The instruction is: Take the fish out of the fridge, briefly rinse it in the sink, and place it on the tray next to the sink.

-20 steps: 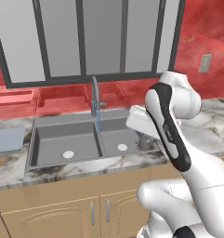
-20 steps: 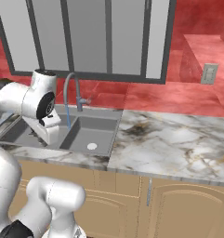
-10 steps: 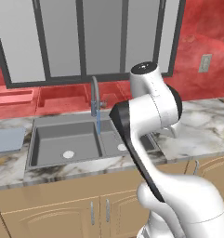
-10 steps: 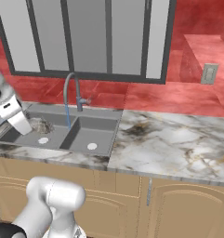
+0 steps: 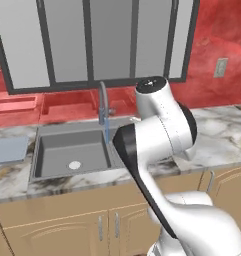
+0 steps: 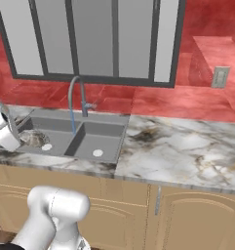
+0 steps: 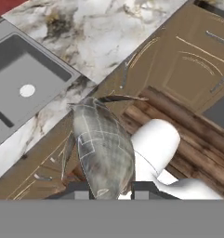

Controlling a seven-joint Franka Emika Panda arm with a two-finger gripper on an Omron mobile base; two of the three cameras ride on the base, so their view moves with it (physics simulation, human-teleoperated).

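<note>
- Closest to the lens in the hand view, the gripper (image 7: 112, 191) has its two dark tips pressed against the base of the fish (image 7: 103, 146), jaws closed on it; the silvery body rises away from them with its thin tail pointing toward the counter edge.
- Beneath the held fish lie wooden floorboards and tan cabinet doors, so by this view the catch hangs out in front of the cabinets, short of the countertop (image 7: 127, 32) and not over any basin.
- Beyond the marble edge, the sink (image 5: 72, 147) sits with its round drain showing, a thin blue stream running from the faucet (image 5: 104, 102) toward the divider between the two basins.
- Judged from here, the rinse calls for carrying the fish up and over the counter lip, then holding it low under that stream without loosening the grip; a slender, likely slippery body could slide out if the jaws ease.
- Furthest to the left, the pale blue-grey tray (image 5: 8, 149) lies flat on the counter just beside the sink, the drop point once the rinse is done.
</note>
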